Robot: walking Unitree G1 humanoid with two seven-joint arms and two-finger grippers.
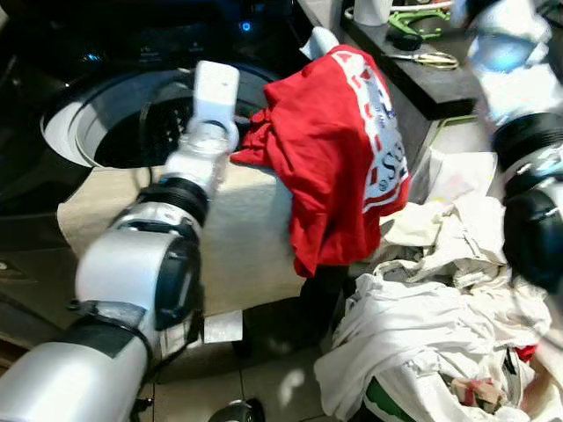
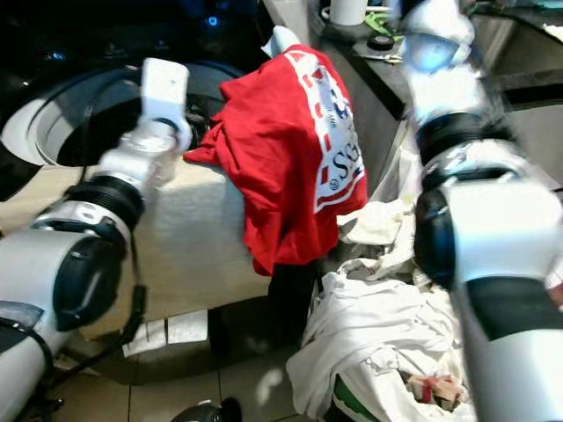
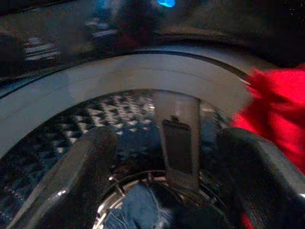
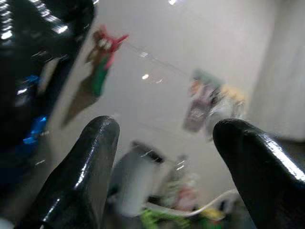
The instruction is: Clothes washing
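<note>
The open top-loading washer drum [image 1: 132, 132] sits at the upper left, and a blue denim garment [image 3: 138, 210] lies at its bottom. A red shirt with white lettering [image 1: 334, 149] hangs over the drum's right edge and trails down toward the floor. My left arm reaches out to the drum's rim [image 1: 62, 132]. The left gripper [image 3: 167, 143] is open above the drum, nothing between its fingers [image 3: 81, 176], with the red shirt beside it. My right arm is raised at the right. The right gripper [image 4: 167, 133] is open and empty, facing a pale wall.
A heap of white laundry [image 1: 422, 325] lies on the floor at the lower right. A dark counter [image 1: 422, 79] behind the shirt carries scissors [image 1: 431, 59] and a white cup [image 1: 371, 10]. A beige cloth [image 1: 237, 237] covers the washer's front.
</note>
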